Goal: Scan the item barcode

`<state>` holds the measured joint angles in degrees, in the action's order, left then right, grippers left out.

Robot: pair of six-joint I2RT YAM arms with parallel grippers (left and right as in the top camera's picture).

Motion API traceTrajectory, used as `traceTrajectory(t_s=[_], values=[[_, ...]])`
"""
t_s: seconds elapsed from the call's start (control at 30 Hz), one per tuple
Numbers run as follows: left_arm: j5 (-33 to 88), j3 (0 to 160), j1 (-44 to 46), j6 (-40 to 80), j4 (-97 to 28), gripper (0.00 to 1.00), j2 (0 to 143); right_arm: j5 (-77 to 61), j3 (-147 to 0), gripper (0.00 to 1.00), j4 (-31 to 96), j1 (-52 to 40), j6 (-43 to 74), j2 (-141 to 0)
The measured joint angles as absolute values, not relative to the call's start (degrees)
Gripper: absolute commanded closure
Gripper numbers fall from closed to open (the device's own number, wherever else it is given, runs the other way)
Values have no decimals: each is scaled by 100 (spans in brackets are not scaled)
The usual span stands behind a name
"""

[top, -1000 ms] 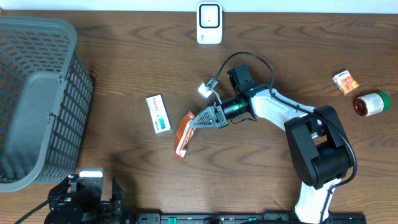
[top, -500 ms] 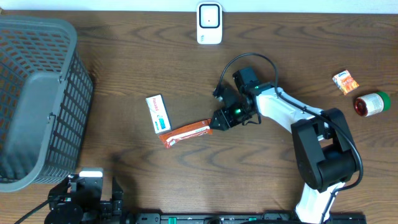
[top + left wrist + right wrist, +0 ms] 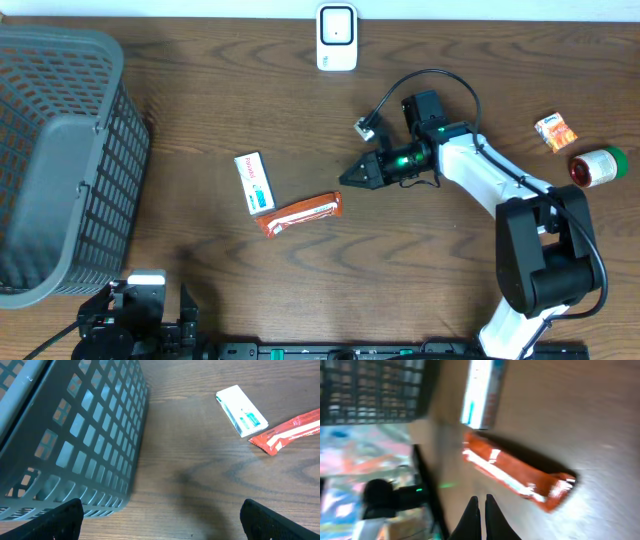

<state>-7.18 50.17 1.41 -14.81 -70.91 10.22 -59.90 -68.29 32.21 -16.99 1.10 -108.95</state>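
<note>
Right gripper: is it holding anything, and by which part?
Nothing. The right gripper is shut and empty; the left gripper is open and empty.

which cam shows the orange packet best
Overhead: the orange packet lies whole and sharp on the table. The left wrist view cuts off one end at the frame edge. The right wrist view shows it whole and close, but blurred.

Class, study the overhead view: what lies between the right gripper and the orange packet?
Nothing lies between them. Only bare brown table separates the shut right gripper from the orange packet, as the overhead view shows.
</note>
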Motion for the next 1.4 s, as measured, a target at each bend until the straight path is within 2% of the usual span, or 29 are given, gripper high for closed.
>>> traceTrajectory(t_s=[0.33, 0.53, 0.73, 0.93, 0.97, 1.03, 1.07, 1.1, 1.27, 1.4], values=[[-718, 5017, 141, -1481, -7091, 1, 1022, -6479, -6829, 99, 3035, -2119, 244, -11443], [-718, 5017, 141, -1481, -7091, 1, 1022, -5725, -6834, 99, 3262, -2355, 432, -12215], [-718, 5017, 141, -1481, -7091, 1, 1022, -4421, -6982, 99, 3581, -2541, 1052, -12075], [-718, 5017, 141, -1481, -7089, 1, 1022, -4125, -7043, 99, 3767, -2532, 1024, -11937], [-718, 5017, 141, -1481, -7091, 1, 1022, -3870, -7030, 91, 3863, -2532, 1004, -11810], [-716, 5017, 141, -1481, -7089, 1, 1022, -3546, -6980, 34, 4071, -2530, 1000, -11485], [-716, 5017, 141, -1481, -7091, 1, 1022, -3426, -6956, 14, 4167, -2530, 1079, -11220], [-718, 5017, 141, -1481, -7087, 1, 1022, -3334, -6956, 1, 4283, -2532, 1184, -10877], [-718, 5017, 141, -1481, -7091, 1, 1022, -3144, -6960, 1, 4475, -2639, 1986, -9406], [-718, 5017, 141, -1481, -7091, 1, 1022, -3059, -6960, 1, 4047, -3004, 2703, -9177]])
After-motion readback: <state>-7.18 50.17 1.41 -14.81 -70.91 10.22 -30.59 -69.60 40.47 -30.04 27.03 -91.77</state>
